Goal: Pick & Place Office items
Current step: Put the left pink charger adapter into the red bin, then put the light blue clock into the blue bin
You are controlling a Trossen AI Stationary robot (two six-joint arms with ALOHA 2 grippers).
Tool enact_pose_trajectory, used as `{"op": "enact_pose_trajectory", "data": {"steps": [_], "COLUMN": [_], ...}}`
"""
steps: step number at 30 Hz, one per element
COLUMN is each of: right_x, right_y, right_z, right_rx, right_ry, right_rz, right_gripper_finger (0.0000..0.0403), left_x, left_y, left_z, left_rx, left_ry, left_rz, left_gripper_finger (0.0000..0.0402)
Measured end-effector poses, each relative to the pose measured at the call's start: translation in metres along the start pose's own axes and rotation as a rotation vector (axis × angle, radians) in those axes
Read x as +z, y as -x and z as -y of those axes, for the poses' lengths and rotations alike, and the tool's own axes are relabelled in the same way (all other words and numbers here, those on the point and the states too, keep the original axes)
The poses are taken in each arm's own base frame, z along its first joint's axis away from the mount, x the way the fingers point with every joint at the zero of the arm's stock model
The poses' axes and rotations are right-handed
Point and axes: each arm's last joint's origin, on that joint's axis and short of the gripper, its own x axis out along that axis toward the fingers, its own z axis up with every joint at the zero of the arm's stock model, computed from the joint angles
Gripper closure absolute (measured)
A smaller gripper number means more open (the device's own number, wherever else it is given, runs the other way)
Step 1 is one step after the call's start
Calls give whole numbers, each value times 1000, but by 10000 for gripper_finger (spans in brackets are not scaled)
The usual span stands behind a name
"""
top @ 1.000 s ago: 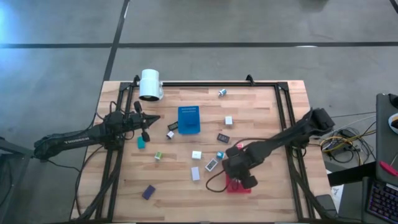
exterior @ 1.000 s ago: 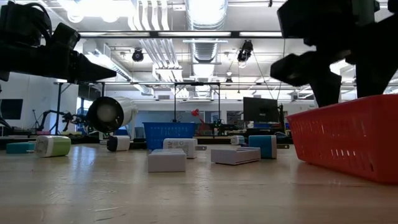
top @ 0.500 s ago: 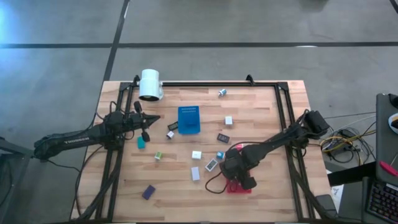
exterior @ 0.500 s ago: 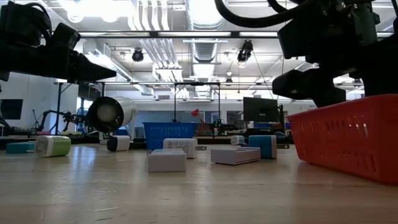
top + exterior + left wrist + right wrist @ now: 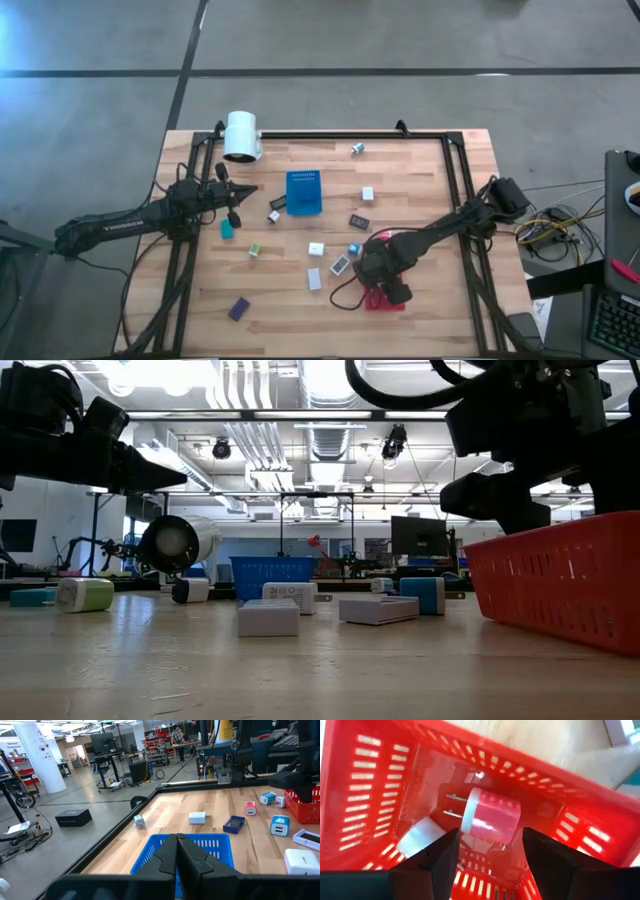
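The right gripper (image 5: pixel 385 292) hung directly over the red slotted plastic tray (image 5: pixel 365 795) at the near right of the wooden table (image 5: pixel 400 180), its two dark fingers (image 5: pixel 435 865) spread apart with nothing between them. Below them, inside the tray, lay a pink-red plug adapter with a white face and two metal prongs (image 5: pixel 487 817), beside a small white block (image 5: pixel 420 837); the gap between fingers and adapter suggested a release into the tray, which would explain why the claw stood wide and low over it. The left gripper (image 5: pixel 176 857) waited at the far left of the table, pointing toward the blue slotted plastic tray (image 5: pixel 303 193), its fingers pressed together and holding nothing, probably parked until its turn. The rest of the office items lay loose on the table: a teal block (image 5: pixel 227 229) just beside the left arm, a green-and-white block (image 5: pixel 255 250), a white block (image 5: pixel 316 249), a flat white piece (image 5: pixel 314 279), a purple flat piece (image 5: pixel 238 309) near the front edge, and a small white block (image 5: pixel 367 193) right of the blue tray, so most of the sorting seemed yet to be done. A white cylindrical lamp-like object (image 5: pixel 241 136) sat at the far left corner. Small white lettering ran along the left arm in the high view, too small to read; no brand or label on the items was legible.
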Motion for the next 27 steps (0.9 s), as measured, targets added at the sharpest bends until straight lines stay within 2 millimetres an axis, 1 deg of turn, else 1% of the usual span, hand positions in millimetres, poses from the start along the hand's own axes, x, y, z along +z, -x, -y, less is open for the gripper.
{"op": "enact_pose_trajectory", "data": {"steps": [3, 6, 8, 10, 13, 15, 17, 19, 21, 23, 27], "right_x": [-7, -16, -20, -26, -39, -52, -67, -83, -98, -115, -150], "right_y": [10, 31, 50, 73, 110, 133, 151, 165, 176, 182, 182], "right_z": [-1, -3, -5, -7, -10, -11, -11, -8, -5, -3, 3], "right_rx": [-5, -9, -8, -48, -164, -239, -292, -360, -438, -472, -498], "right_ry": [-12, -33, -29, -10, 42, 73, 99, 94, 20, -28, -79], "right_rz": [-44, -43, 25, 125, 334, 520, 717, 916, 1128, 1283, 1409], "right_gripper_finger": [188, 187, 187, 187, 189, 195, 203, 216, 231, 249, 294], "left_x": [0, 0, 0, 0, 0, 0, 0, 0, 0, 0, 0], "left_y": [0, 0, 0, 0, 0, 0, 0, 0, 0, 0, 0], "left_z": [0, 0, 0, 0, 0, 0, 0, 0, 0, 0, 0], "left_rx": [0, 0, 0, 0, 0, 0, 0, 0, 0, 0, 0], "left_ry": [0, 0, 0, 0, 6, 9, 9, 9, 12, 16, 20], "left_rz": [0, 0, 0, 0, 0, 0, 0, 0, 0, 0, 0], "left_gripper_finger": [392, 391, 390, 390, 392, 393, 393, 393, 393, 393, 394]}}
